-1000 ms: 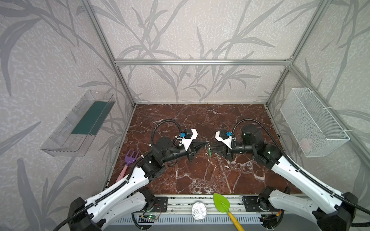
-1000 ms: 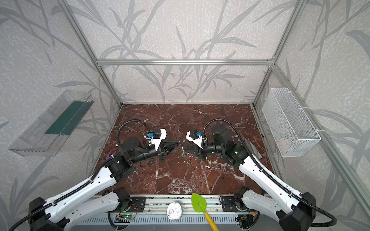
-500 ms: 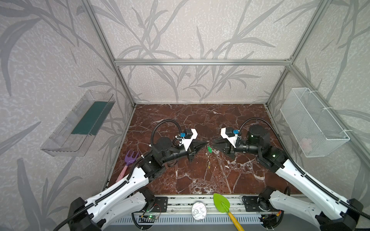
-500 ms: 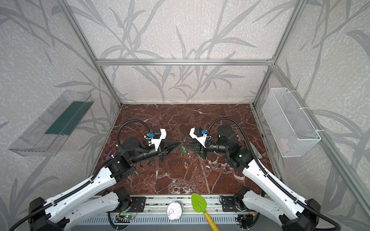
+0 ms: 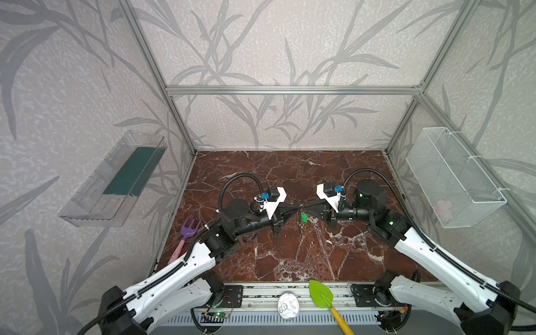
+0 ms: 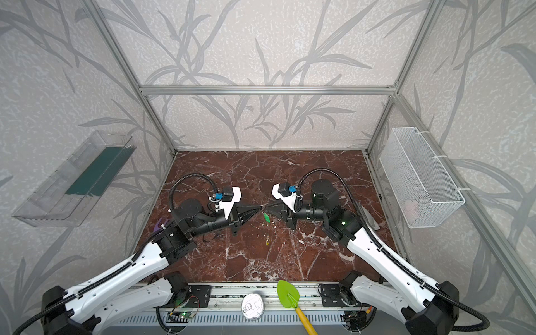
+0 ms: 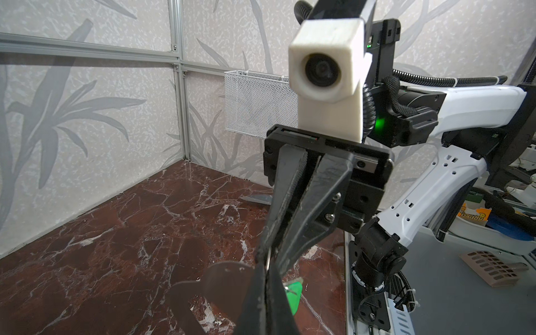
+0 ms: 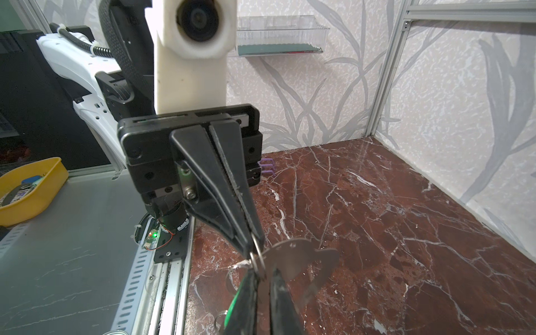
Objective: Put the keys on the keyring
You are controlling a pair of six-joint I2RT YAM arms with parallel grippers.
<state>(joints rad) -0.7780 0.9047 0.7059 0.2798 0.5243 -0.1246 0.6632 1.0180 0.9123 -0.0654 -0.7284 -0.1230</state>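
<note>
**A:** Where the two arms meet, at the centre of both top views, what is there?

**B:** The left claw (image 5: 298,207) and the right claw (image 5: 306,206) stand tip to tip, raised above the bench (image 5: 290,174).

**A:** How does the left claw stand?

**B:** Its fingers (image 8: 220,179) are pressed flush together, clamped on the keyring (image 8: 295,261). In the right wrist view the grey plate sticks out sideways from their tips.

**A:** And the right claw?

**B:** Its fingers (image 7: 290,188) are nearly together, with only a narrow gap between them. In the left wrist view a thin wire loop (image 7: 269,258) shows at their tips. Whether they grip it I cannot tell.

**A:** Where are the keys?

**B:** The green key (image 5: 304,217) hangs just below the meeting tips, clear of the bench. Only its tag shows plainly. The yellow key (image 6: 267,240) hangs in the air, below the green one in the frame. It is too small to tell how it is turned.

**A:** What else is about?

**B:** A purple fork (image 5: 190,229) lies at the bench's left edge, well apart from the claws. A green shovel (image 5: 320,294) rests on the front rail, lower centre of the frame. A wire basket (image 5: 452,179) hangs on the wall at the right.
</note>
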